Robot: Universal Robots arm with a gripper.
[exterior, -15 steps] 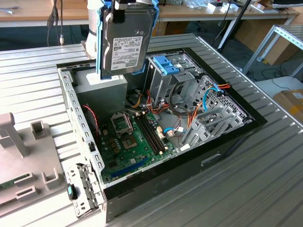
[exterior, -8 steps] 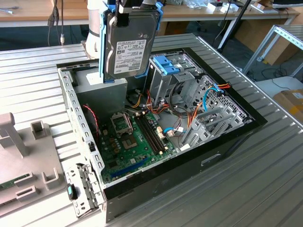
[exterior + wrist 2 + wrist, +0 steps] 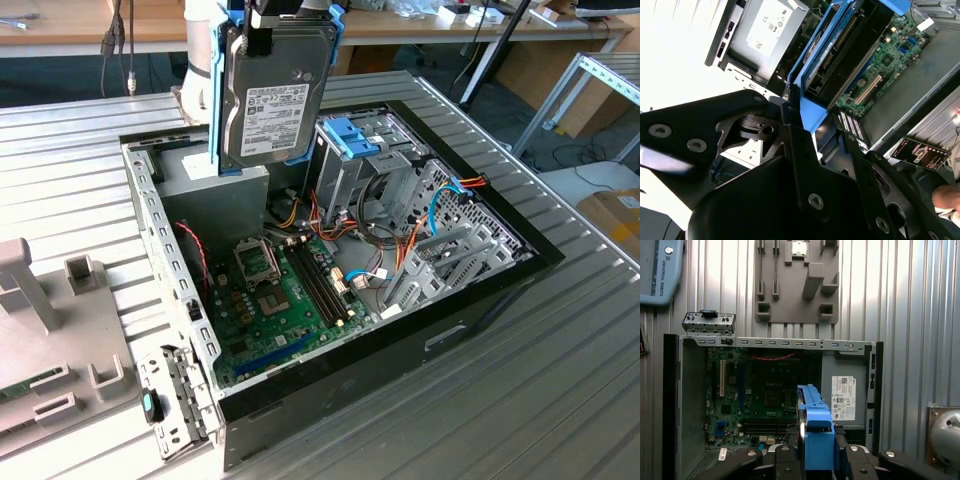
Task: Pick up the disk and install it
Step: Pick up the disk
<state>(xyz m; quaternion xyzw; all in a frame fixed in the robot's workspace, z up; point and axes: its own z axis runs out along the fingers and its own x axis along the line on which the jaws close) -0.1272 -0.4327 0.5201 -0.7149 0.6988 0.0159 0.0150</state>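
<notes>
**Disk held above open PC case**

Ribbed metal bench (image 3: 560,420), workshop behind. Exterior view: gripper (image 3: 268,25) clamped on disk (image 3: 290,55), upright over PC case (image 3: 470,320); white label (image 3: 278,115), print unreadable. Second wrist view: blue carrier frame (image 3: 816,114) sits in the jaws. First wrist view: disk edge-on above motherboard (image 3: 765,395). Prob. stiff, heavyish, shock-sensitive; hold by frame sides.

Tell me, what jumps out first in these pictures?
The disk, dark in its light-blue frame, hangs upright in the claw above the open computer case in the exterior view. Below it, on the floor of the case, lies a green motherboard.
</notes>
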